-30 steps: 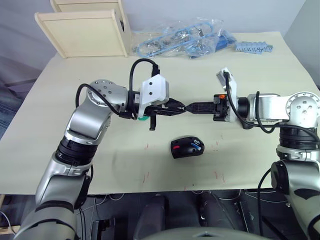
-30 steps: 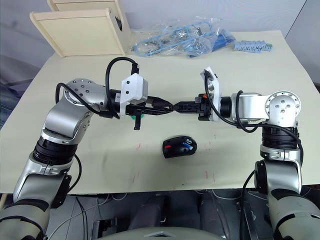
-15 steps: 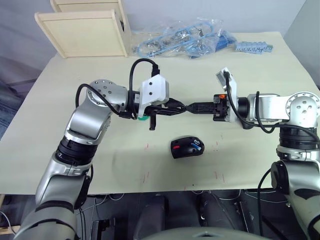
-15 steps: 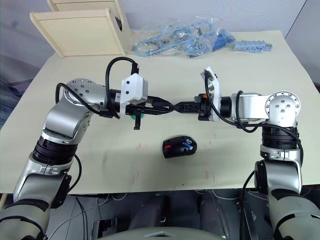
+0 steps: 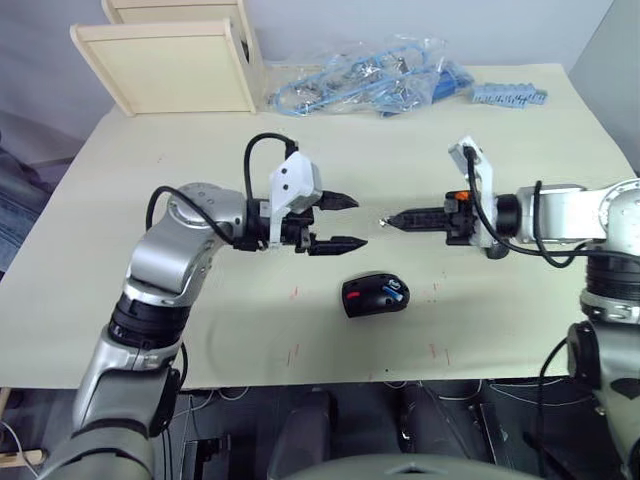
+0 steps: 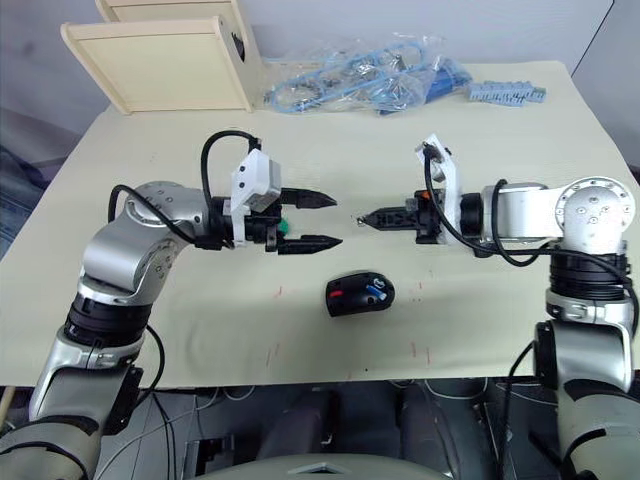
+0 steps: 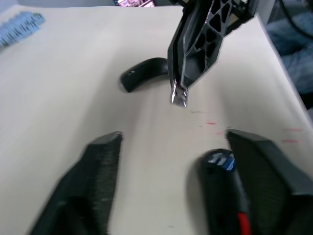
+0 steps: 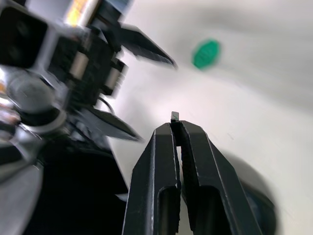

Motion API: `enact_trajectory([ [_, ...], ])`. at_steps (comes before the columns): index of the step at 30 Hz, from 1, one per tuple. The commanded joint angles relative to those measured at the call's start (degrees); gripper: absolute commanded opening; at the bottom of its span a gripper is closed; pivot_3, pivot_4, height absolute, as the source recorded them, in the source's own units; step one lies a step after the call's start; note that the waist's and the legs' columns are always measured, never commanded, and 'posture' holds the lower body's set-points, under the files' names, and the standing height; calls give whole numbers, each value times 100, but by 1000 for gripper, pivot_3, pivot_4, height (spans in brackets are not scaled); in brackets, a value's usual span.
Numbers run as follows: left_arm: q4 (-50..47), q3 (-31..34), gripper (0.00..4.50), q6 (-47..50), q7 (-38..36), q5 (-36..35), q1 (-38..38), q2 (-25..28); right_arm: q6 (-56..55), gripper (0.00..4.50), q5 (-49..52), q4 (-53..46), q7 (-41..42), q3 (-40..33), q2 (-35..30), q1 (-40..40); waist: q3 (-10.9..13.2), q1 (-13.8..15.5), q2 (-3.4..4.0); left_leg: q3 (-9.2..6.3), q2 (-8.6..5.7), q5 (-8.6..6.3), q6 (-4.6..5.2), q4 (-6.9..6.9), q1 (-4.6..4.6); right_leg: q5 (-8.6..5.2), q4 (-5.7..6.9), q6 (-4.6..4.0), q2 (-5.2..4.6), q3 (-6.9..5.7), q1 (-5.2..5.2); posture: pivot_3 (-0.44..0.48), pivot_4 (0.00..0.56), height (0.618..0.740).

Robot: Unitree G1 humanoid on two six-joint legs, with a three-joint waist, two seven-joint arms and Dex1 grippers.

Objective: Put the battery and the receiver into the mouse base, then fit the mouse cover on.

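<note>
My right gripper (image 5: 390,220) has its fingers pinched on the receiver (image 7: 179,96), above the table (image 5: 120,250). My left gripper (image 5: 350,221) hangs open and empty. The battery (image 5: 394,291) already sits in the mouse base (image 5: 374,296), so next I lower the receiver into its slot.

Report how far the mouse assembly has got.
Done: the small blue-and-white battery already lies in the black oval mouse base. In hand: the right gripper is shut on the tiny receiver stub, held above the table, while the left gripper is open. Left: seat the receiver in the base, then fit the glossy black curved cover, which lies on the table.
</note>
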Motion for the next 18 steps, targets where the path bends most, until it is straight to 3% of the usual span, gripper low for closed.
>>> enact_trajectory([
  [1,-381,136,4479,-31,-41,-228,617,107,210,0,-141,-785,319,321,-658,-49,0,0,1,-1,1,0,0,0,0,0,0,0,0,-2,0,0,150,740],
  [5,-399,-128,4479,-219,8,-104,1032,64,219,0,-665,-1463,792,933,-1241,-296,2,10,5,1,3,0,0,1,-1,0,1,-1,3,0,-3,0,150,740],
  [18,-194,-1221,4479,-758,578,984,1097,-303,219,0,-1539,-1770,2032,1938,-1602,-1092,2,54,6,2,2,0,1,1,-2,11,-9,2,0,-1,0,0,150,740],
])
